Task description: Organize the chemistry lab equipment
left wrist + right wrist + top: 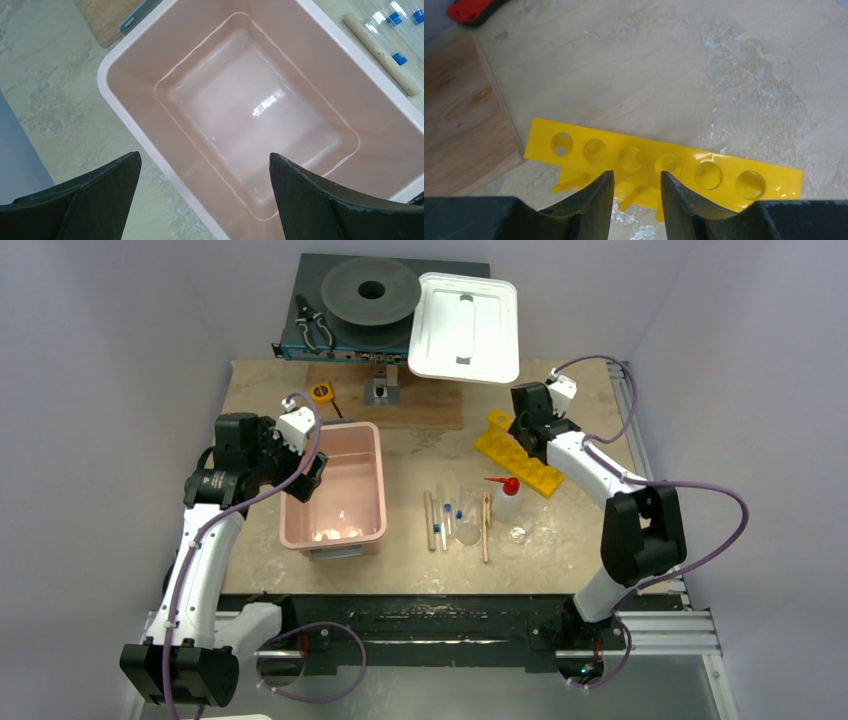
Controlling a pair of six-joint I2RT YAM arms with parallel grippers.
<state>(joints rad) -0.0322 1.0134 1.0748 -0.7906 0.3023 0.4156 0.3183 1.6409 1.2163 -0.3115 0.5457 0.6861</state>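
That yellow rack (686, 161) looks light, stiff and slick, so the right gripper's (636, 176) half-spread, empty jaws should pinch its rim.

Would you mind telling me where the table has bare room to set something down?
Bare table lies between the board and the tubes, and along the near edge in front of the bin and sticks. The bin is empty. It is crowded from the sticks to the bottle, and at the rack.

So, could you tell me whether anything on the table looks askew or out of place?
The yellow rack sits slanted to the table edge with empty holes, while the blue-capped tubes lie loose on the table.
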